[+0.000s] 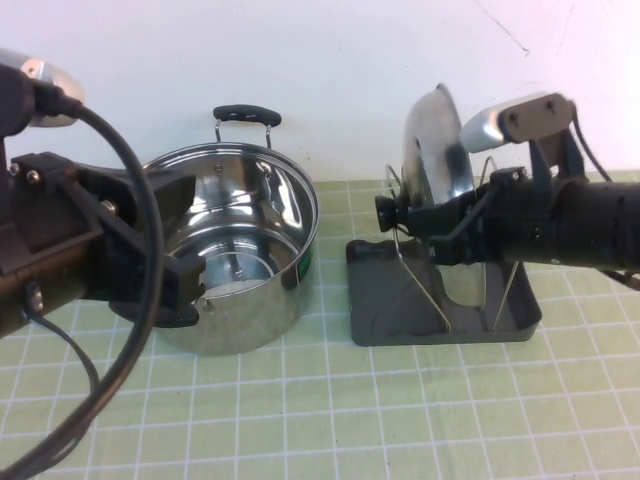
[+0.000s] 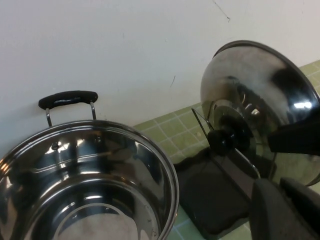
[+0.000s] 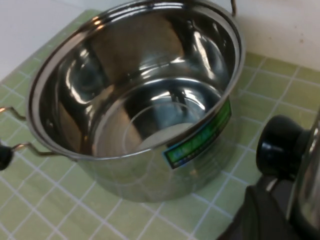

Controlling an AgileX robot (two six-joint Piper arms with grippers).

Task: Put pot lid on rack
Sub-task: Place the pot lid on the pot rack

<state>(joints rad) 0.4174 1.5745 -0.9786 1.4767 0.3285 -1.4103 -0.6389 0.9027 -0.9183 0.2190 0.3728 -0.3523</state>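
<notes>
The pot lid (image 1: 436, 150) stands on edge over the rack (image 1: 440, 312), its black knob (image 1: 386, 211) facing the pot. It leans among the rack's wire uprights (image 1: 425, 280). My right gripper (image 1: 447, 218) reaches in from the right and is shut on the lid just below the knob. In the right wrist view the knob (image 3: 280, 146) and the lid's rim (image 3: 310, 185) sit beside one dark finger (image 3: 260, 215). In the left wrist view the lid (image 2: 260, 100) shows above the rack (image 2: 210, 195). My left gripper (image 1: 185, 280) is shut and empty at the pot's near left side.
The deep steel pot (image 1: 235, 250) with black handles stands left of the rack, a small gap between them. It fills the right wrist view (image 3: 135, 95) and shows in the left wrist view (image 2: 90, 180). A white wall runs along the back. The mat in front is green-tiled.
</notes>
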